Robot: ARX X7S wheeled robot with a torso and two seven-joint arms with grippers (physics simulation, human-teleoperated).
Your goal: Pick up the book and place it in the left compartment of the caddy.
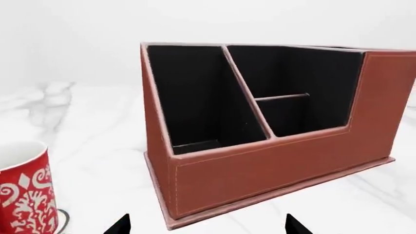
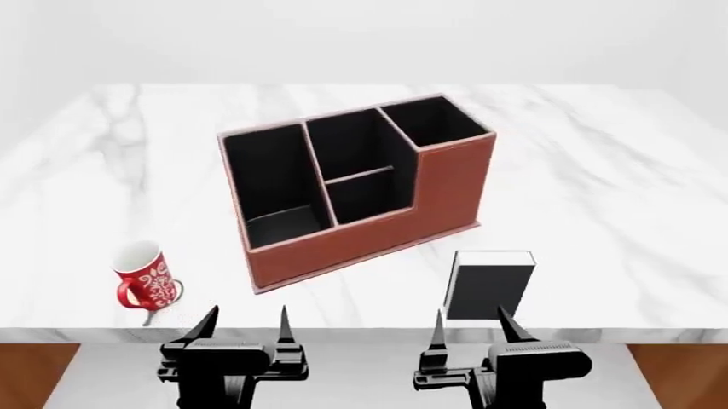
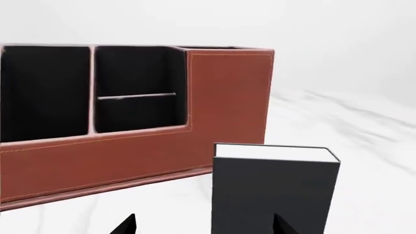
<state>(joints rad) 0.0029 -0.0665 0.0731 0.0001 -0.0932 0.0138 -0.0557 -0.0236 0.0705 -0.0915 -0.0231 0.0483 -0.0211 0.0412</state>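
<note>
The black book point(image 2: 489, 285) stands upright on the marble table near its front edge, white page edges on top, just in front of the caddy's taller right end. The reddish-brown caddy point(image 2: 353, 247) sits mid-table at a slight angle. Its left compartment point(image 2: 268, 170) is long, black-lined and holds nothing. My right gripper point(image 2: 471, 322) is open, just short of the book. In the right wrist view the book point(image 3: 273, 190) fills the space ahead of the open right gripper point(image 3: 202, 225), off to one side. My left gripper point(image 2: 245, 322) is open and holds nothing, and its wrist view faces the caddy point(image 1: 273, 165) and the left compartment point(image 1: 195, 97).
A red patterned mug point(image 2: 146, 277) stands near the table's front left, close beside my left gripper; the mug point(image 1: 26, 195) also shows in the left wrist view. The white marble table point(image 2: 592, 170) stretches behind and to the right of the caddy. Its front edge runs just under both grippers.
</note>
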